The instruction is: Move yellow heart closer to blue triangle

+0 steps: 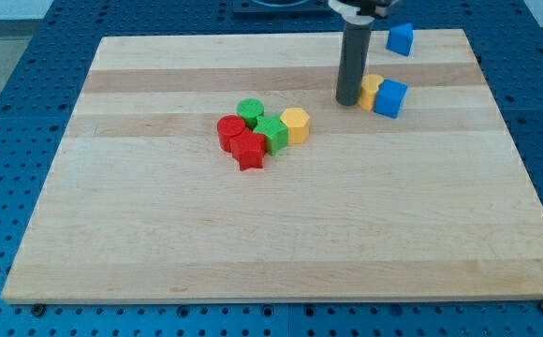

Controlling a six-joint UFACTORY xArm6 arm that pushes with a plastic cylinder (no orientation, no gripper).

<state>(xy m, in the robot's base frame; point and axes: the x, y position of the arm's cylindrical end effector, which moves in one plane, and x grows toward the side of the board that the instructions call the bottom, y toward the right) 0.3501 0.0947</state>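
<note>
My tip (348, 101) sits on the wooden board (159, 243) near the view's top right, pressed against the view's left side of the yellow heart (371, 91). There are no fingers on this rig, only the dark rod, so it has hold of nothing; it can only shove. The heart lies just to the view's right of the tip, and right against its far side sits a blue block (390, 98), touching or nearly so. A second blue block (400, 38) stands further toward the view's top, apart from that pair, close to the board's top edge.

I cannot tell for certain from here which blue piece is the triangle. If it is the near one, the heart already rests beside it and little is left to do. If it is the upper one, my judgement is that I would need to bring the tip round to the heart's lower side and push toward the view's top and slightly right.

The heart looks small and bright yellow, partly hidden by the rod, so its outline is hard to read.

Well apart, near the board's middle, sits a cluster: a green round block (250, 111), a green block (272, 133), a red round block (230, 130), a red star-like block (249, 152) and a yellow block (295, 124)
</note>
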